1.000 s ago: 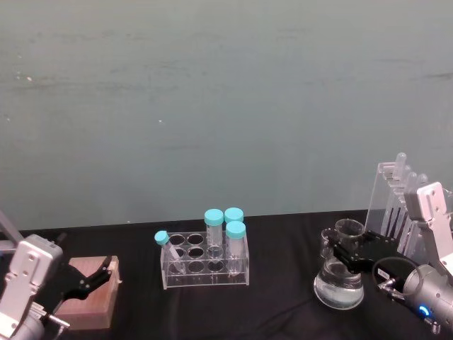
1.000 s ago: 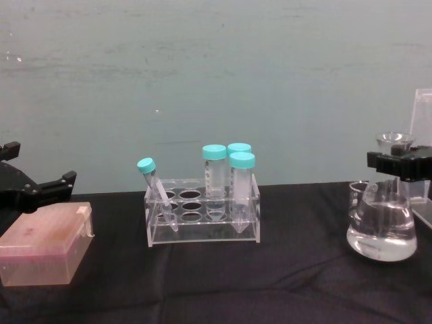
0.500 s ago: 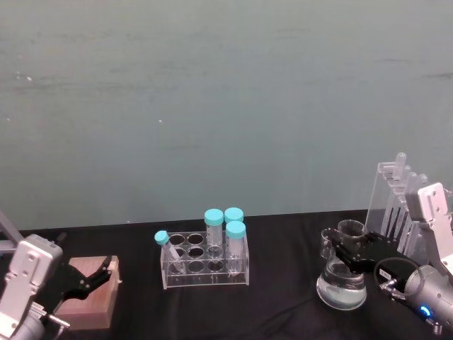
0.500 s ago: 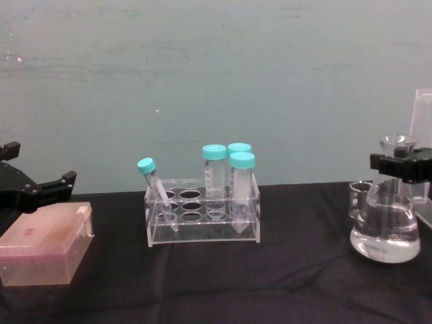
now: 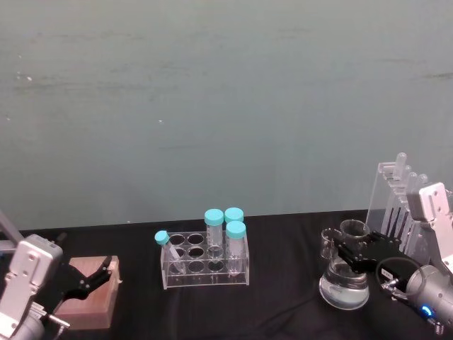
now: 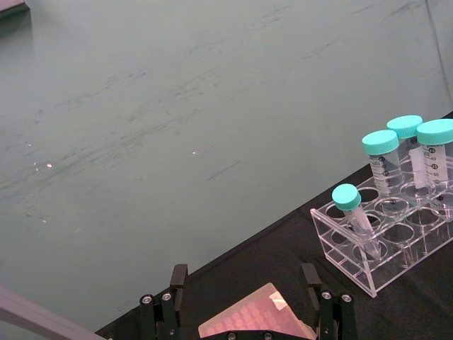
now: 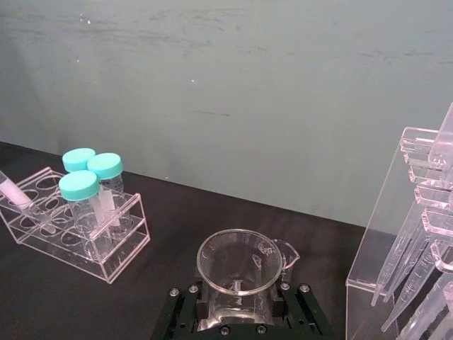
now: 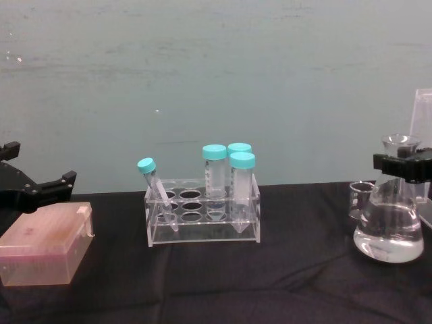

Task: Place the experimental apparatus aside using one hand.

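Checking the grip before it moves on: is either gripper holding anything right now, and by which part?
The right gripper holds the flask by its neck, just under the rim. The left gripper is open over the pink box.

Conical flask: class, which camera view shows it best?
Chest view: the conical flask shows side-on, whole, liquid visible, right gripper clamping its neck. Head view shows it smaller, from above; right wrist view shows mainly its rim.

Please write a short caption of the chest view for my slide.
Right claw grips the neck of the conical flask, beside a small beaker; tube rack at centre.
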